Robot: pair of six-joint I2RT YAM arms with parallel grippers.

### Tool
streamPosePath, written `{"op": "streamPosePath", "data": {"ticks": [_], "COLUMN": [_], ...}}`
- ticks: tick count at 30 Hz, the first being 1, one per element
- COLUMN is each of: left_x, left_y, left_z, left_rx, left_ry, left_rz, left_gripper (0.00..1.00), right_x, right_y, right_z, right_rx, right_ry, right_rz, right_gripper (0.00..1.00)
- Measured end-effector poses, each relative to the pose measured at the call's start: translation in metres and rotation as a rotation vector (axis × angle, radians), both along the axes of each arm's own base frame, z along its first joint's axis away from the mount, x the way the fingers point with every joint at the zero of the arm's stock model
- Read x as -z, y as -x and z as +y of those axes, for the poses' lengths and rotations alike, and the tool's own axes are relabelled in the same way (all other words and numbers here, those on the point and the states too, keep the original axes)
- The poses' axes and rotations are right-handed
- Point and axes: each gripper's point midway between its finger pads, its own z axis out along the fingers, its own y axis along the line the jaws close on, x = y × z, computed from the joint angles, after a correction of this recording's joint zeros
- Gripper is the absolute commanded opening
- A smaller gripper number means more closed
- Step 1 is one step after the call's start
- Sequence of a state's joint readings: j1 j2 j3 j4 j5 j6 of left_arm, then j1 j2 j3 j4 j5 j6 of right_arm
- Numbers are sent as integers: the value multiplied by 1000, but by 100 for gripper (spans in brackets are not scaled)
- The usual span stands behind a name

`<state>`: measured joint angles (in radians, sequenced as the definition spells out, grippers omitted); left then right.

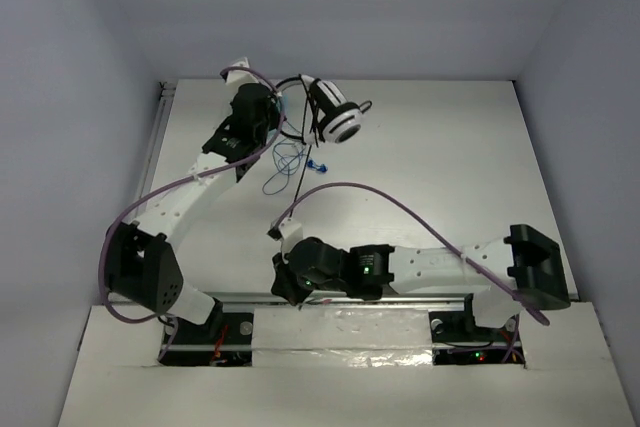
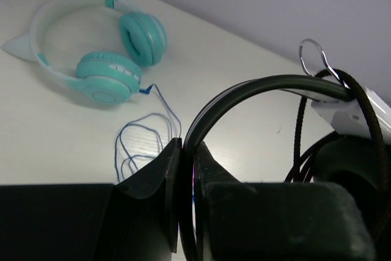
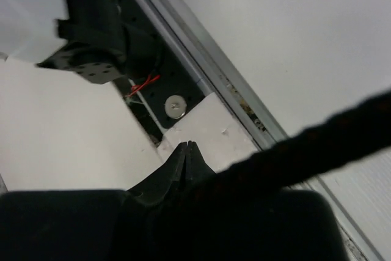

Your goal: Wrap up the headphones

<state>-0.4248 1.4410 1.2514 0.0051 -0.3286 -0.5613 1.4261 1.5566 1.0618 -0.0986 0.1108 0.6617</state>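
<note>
top external view has the headphones [image 1: 338,117] lifted at the far side of the table [image 1: 450,167], just beyond the loose blue wire [image 1: 289,158] that lies in a tangle on the white surface. one white earcup with its black pad faces up and outward. the black headband [image 2: 256,87] arches away from it towards the left arm.

from where the left wrist camera looks, the left gripper [image 2: 188,148] has its two black fingers pressed tight on that headband, the band standing on edge between them with no gap to either side. the blue wire lies just past the fingertips on the table, and a pair of teal headphones [image 2: 101,68] lies flat further off beyond the wire. a small metal ring [image 2: 313,56] pokes up where the headband meets the earcup.

the thin black cable [image 3: 317,145] drops from the headphones, passes the blue wire and runs back towards the near edge of the table. the right gripper [image 3: 188,146] sits there, well away from the blue wire and low by the arm bases. its fingertips meet in a closed point. the braided cable crosses right in front of its camera and vanishes into the dark of the fingers, so i can't tell whether it is actually nipped.
</note>
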Motion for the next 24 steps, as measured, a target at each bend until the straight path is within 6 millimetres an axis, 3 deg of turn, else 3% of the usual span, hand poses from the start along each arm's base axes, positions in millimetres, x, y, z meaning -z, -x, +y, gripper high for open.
{"op": "streamPosePath", "data": {"ticks": [2, 5, 8, 11, 13, 18, 24], "left_x": [17, 51, 93, 131, 146, 151, 151], "left_y": [1, 17, 43, 73, 91, 121, 151], "left_z": [-9, -32, -51, -54, -49, -38, -51], "left_rx": [8, 59, 119, 171, 192, 221, 347], "left_ry": [-53, -125, -180, -232, -258, -262, -234], "left_rz": [35, 85, 143, 206, 233, 224, 204], "left_gripper": [0, 0, 0, 0, 0, 0, 0], "right_x": [-21, -47, -72, -94, -102, -117, -128], "right_y": [8, 5, -3, -21, -36, -78, -121], "right_z": [3, -7, -29, -57, -73, -107, -139], "right_rx": [-28, -32, -21, 24, 63, 177, 286], "right_ry": [13, 52, 93, 121, 137, 153, 180], "right_rz": [-27, -80, -141, -200, -229, -290, -361], "right_gripper": [0, 0, 0, 0, 0, 0, 0]}}
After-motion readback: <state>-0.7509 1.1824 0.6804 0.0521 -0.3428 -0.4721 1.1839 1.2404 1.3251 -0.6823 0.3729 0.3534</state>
